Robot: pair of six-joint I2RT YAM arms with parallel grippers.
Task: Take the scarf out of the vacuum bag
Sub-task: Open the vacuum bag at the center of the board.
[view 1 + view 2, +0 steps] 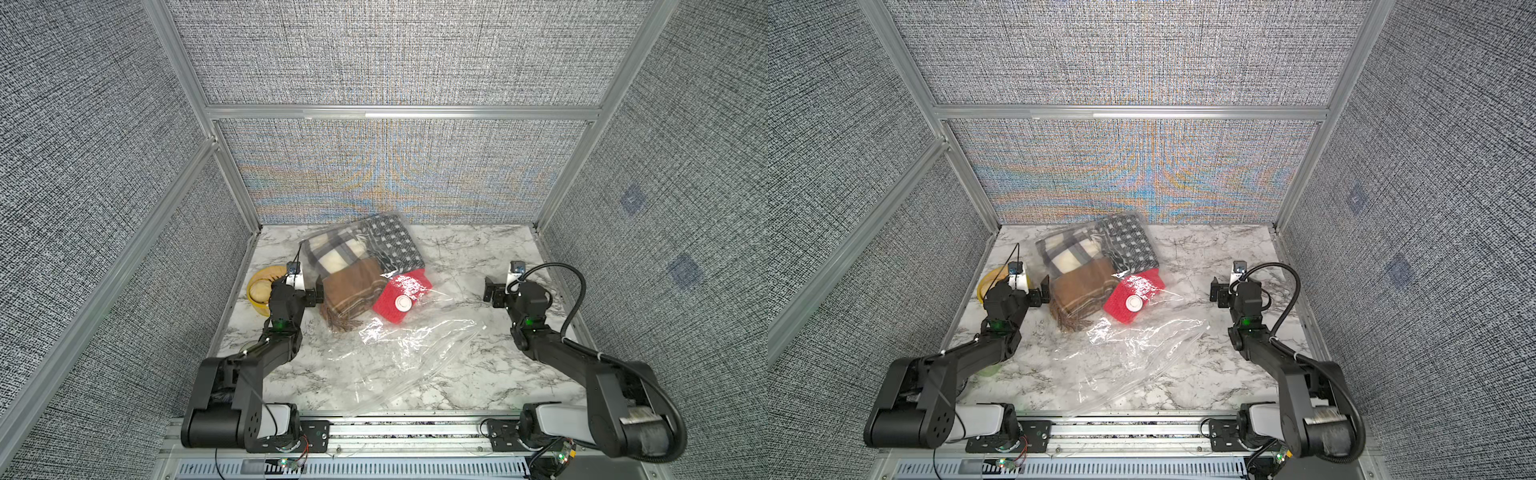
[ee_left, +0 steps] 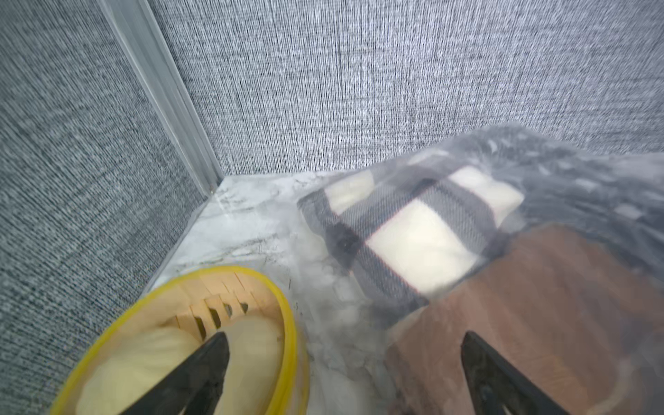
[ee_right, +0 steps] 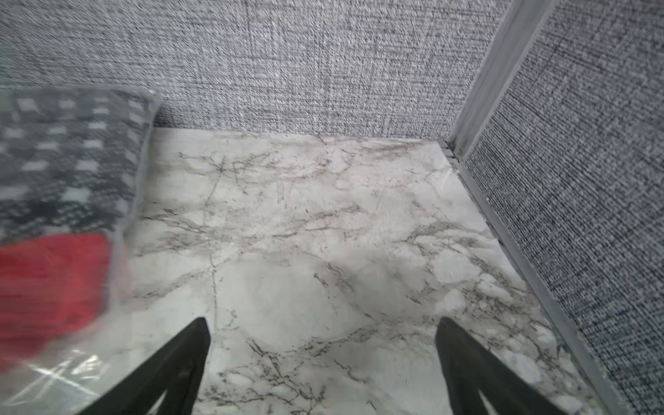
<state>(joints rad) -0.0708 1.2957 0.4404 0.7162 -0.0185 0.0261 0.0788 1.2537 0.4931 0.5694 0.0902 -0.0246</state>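
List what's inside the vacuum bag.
Through the vacuum bag: cream plaid scarf, black-and-white scarf, brown fringed scarf, red knit scarf under the valve cap. Anything beneath them is covered.

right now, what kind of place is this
Probably a robot test cell: grey fabric panels in aluminium framing enclose a marbled tabletop; the left arm and right arm mount on a rail at its front.

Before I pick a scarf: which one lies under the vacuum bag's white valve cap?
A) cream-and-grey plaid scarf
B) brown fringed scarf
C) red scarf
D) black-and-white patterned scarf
C: in both top views the valve cap sits on the vacuum bag directly over the red scarf.
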